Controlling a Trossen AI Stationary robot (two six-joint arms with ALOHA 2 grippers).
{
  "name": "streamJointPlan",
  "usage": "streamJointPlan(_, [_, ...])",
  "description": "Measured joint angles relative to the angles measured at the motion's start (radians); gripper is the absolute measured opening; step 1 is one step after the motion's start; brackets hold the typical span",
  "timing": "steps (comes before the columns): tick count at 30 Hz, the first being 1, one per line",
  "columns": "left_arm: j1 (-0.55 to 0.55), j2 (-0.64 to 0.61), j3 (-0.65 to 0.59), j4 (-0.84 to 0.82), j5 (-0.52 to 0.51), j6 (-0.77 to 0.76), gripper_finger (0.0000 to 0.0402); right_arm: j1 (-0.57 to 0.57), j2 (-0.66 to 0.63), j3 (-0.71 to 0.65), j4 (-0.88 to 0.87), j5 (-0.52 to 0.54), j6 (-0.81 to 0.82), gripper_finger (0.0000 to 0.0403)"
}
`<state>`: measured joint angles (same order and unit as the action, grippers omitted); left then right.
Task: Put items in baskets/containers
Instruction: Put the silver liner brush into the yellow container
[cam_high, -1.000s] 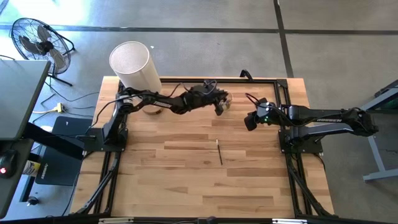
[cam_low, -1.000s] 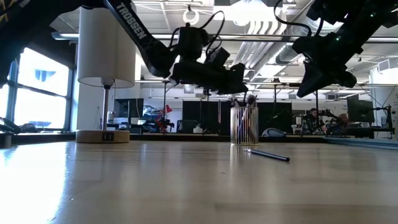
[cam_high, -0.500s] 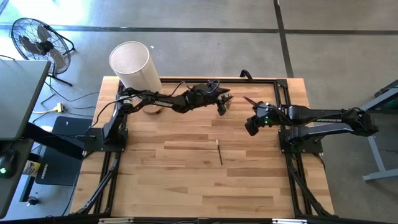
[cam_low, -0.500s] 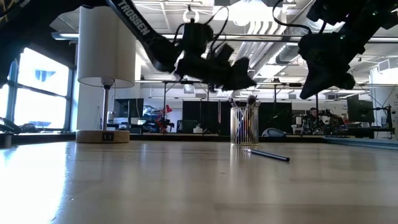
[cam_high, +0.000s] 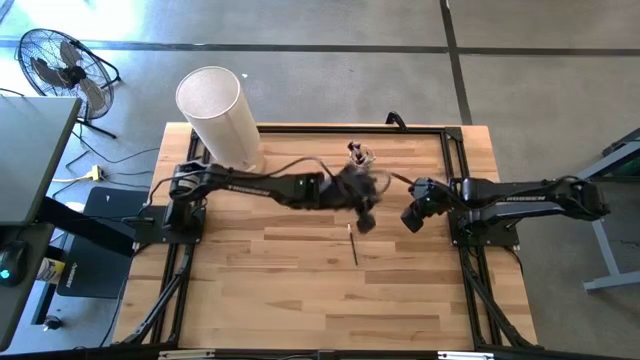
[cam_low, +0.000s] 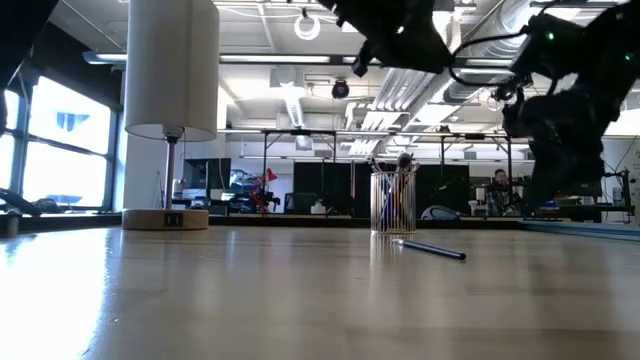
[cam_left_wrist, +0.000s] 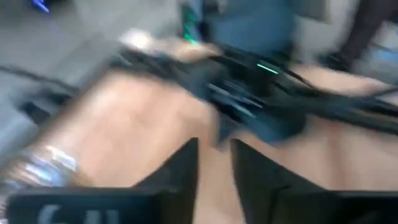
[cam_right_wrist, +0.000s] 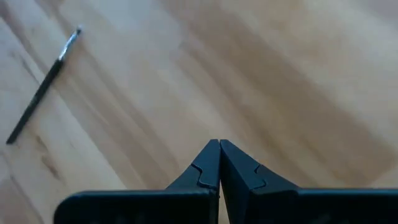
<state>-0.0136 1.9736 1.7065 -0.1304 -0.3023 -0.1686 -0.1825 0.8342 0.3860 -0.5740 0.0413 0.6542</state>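
A clear glass cup stands near the table's far edge with several dark brushes upright in it, their tips above its rim. One dark brush lies flat on the wood near the table's middle, also in the low view and the right wrist view. My left gripper hovers just beyond that brush, between it and the cup, slightly open and empty. My right gripper hangs to the right of the brush, shut and empty.
A tall white cylinder on a wooden base stands at the far left corner. A black frame rail runs along the table's far side behind the cup. Bare wood fills the near half.
My left gripper has swung from over the cup toward the near edge and a little right, ending above the lying brush, and has risen in the low view. My right gripper has moved toward the near edge and come lower. The cup and the lying brush have stayed put.
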Motion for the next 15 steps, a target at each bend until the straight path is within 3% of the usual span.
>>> streamJointPlan(4, [-0.06, 0.002, -0.013, -0.149, 0.108, -0.119, 0.0012, 0.0, -0.018, -0.099, 0.164, -0.121, 0.014, 0.0003])
streamJointPlan(8, [-0.128, 0.012, -0.114, -0.226, 0.122, -0.18, 0.0011, 0.0, -0.051, -0.177, 0.465, -0.241, 0.041, 0.0001])
streamJointPlan(13, [-0.196, -0.047, -0.339, -0.221, 0.145, -0.239, 0.0003, 0.015, -0.06, -0.144, 0.607, -0.106, 0.093, 0.0001])
streamJointPlan(15, [-0.2, -0.097, -0.45, -0.115, 0.179, -0.254, 0.0001, 0.037, -0.041, -0.078, 0.614, -0.015, 0.064, 0.0])
